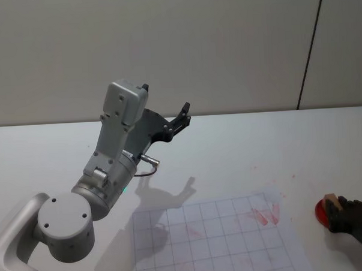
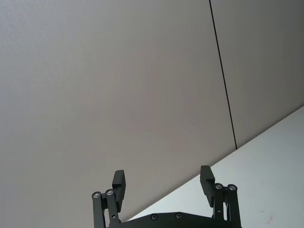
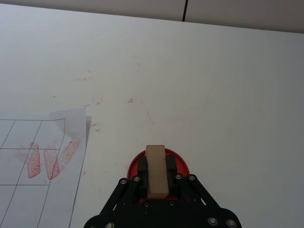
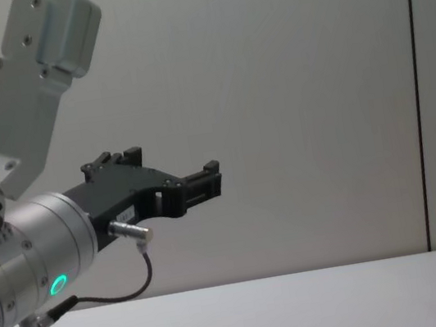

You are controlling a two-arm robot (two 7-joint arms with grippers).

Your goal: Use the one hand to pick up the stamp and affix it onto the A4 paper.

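Note:
The stamp (image 3: 155, 168) is a light-brown wooden block, and my right gripper (image 3: 156, 167), the hand, is shut on it. It stands on a round red ink pad (image 3: 177, 160). In the head view this gripper (image 1: 337, 207) is at the picture's right edge, with the stamp (image 1: 330, 199) over the pad (image 1: 320, 212). The A4 paper (image 1: 216, 245), printed with a grid, lies to the left of the pad and carries red stamp prints (image 1: 265, 214). My left gripper (image 1: 181, 117) is held up in the air, open and holding nothing.
The white table (image 1: 241, 145) carries faint red smears near the paper's far corner (image 3: 71, 118), which curls up slightly. A wall stands behind the table. The silver left arm (image 1: 104, 175) hangs over the table's left half.

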